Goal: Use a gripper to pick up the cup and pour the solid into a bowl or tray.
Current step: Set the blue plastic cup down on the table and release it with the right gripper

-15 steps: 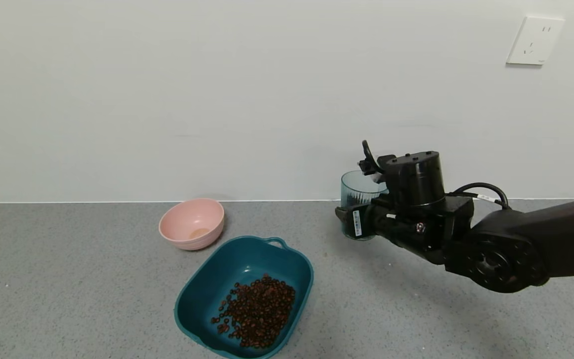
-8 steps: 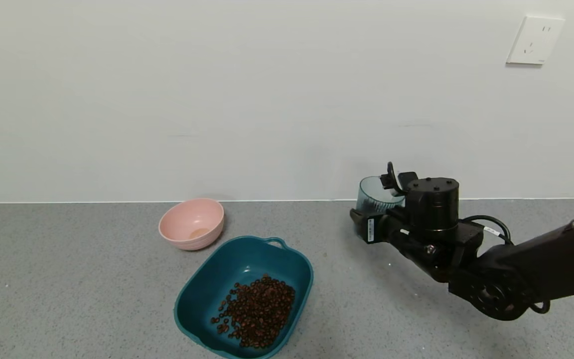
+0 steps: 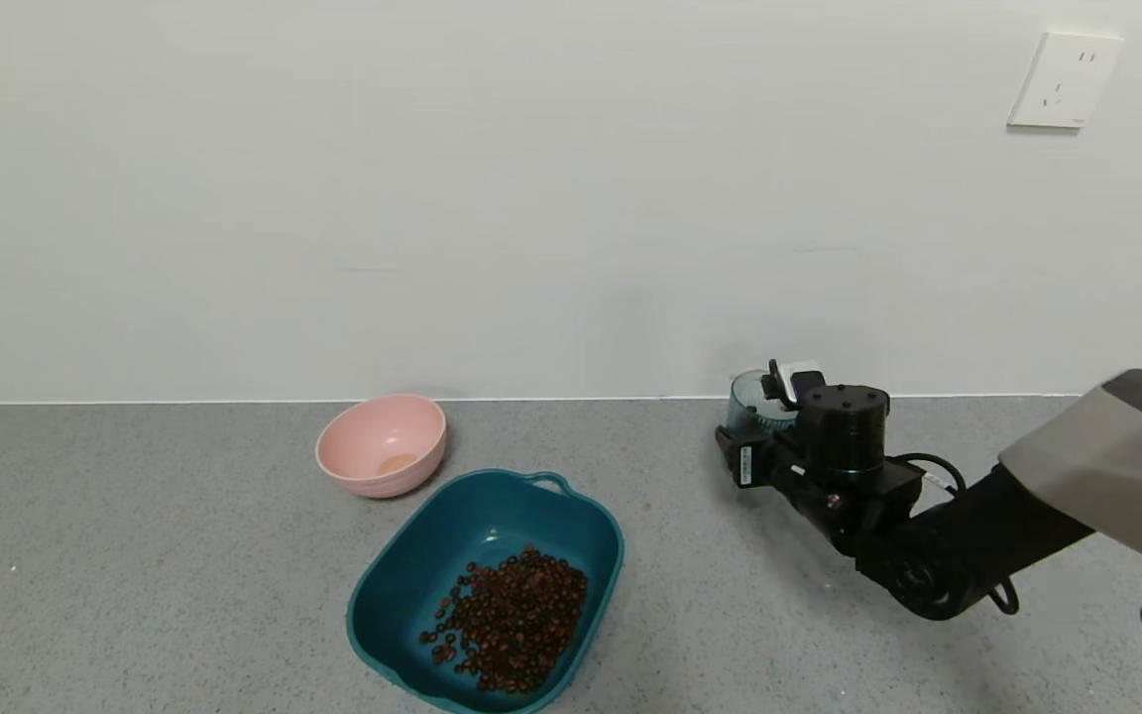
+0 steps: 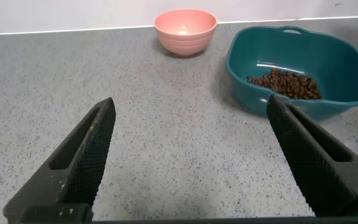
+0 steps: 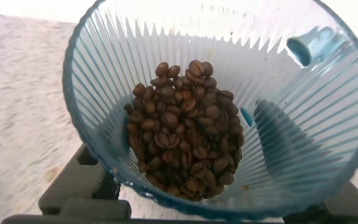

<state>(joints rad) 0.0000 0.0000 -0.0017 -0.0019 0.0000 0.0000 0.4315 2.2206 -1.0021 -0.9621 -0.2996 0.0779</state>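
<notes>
My right gripper (image 3: 744, 454) is shut on the ribbed blue-grey cup (image 3: 752, 395), held upright and low at the back right near the wall. I cannot tell if the cup touches the table. In the right wrist view the cup (image 5: 316, 130) fills the picture, with a heap of brown beans (image 5: 185, 130) inside and its teal handle (image 5: 309, 46) at the rim. The teal basin (image 3: 402, 555) sits at front centre, well to the left of the cup, with many beans (image 3: 516, 620) in it. My left gripper (image 4: 191, 106) is open and empty above the table, short of the basin (image 4: 247, 62).
A pink bowl (image 3: 383, 443) stands behind and left of the basin, and shows in the left wrist view (image 4: 185, 25). The wall runs close behind the cup, with a white socket (image 3: 1065, 79) at upper right. The table is grey speckled stone.
My right arm has carried the cup down, to the right and back toward the wall. The basin, its beans and the pink bowl have not moved.
</notes>
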